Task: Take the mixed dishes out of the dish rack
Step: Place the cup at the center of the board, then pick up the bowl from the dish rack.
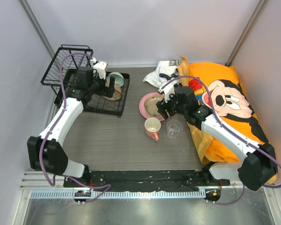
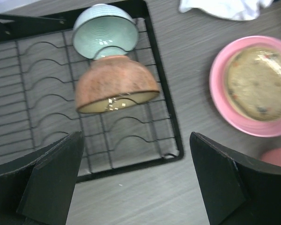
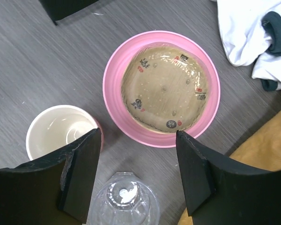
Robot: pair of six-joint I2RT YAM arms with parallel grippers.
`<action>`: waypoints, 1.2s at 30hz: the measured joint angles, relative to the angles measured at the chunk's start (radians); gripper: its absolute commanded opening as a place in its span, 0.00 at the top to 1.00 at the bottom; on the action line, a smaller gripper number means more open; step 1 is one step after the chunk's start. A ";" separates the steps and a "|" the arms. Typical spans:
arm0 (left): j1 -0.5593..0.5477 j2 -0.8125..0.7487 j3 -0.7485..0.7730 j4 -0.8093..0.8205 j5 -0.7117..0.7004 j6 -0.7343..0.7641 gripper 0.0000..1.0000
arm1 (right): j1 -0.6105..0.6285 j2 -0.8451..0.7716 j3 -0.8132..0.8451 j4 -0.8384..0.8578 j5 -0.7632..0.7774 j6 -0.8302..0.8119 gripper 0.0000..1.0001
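On the bench [image 1: 107, 140], mug [image 1: 152, 127] and glass [image 1: 173, 129] stand side by side; at their 12 o'clock the dish [image 3: 165, 86] sits in the plate [image 3: 110, 89], right pincer [image 3: 136, 132] gaping empty over it. At 10 o'clock, brown bowl [image 2: 117, 82] and mint bowl [image 2: 105, 30] lie in the rack [image 2: 175, 140] under the wide-open left pincer [image 2: 136, 136].

No words or numbers could be read. The tan dish [image 3: 164, 86] had small red and dark marks on it, but they were too tiny to make out.
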 measured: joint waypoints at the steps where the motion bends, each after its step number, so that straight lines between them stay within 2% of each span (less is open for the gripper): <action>1: -0.005 0.026 0.017 -0.002 -0.020 0.031 0.00 | 0.000 -0.002 -0.004 0.005 0.008 0.000 0.30; 9: -0.055 0.118 0.031 0.051 -0.118 0.323 0.01 | -0.016 -0.002 -0.041 0.032 0.029 0.000 0.30; 19: -0.056 0.114 -0.187 0.294 -0.147 0.645 0.03 | -0.029 0.004 -0.064 0.041 0.023 -0.001 0.30; 27: -0.056 0.158 -0.273 0.529 -0.175 0.780 0.04 | -0.043 0.016 -0.068 0.050 0.016 -0.005 0.30; 36: -0.056 0.263 -0.293 0.705 -0.196 0.838 0.16 | -0.059 0.039 -0.071 0.053 0.013 -0.011 0.30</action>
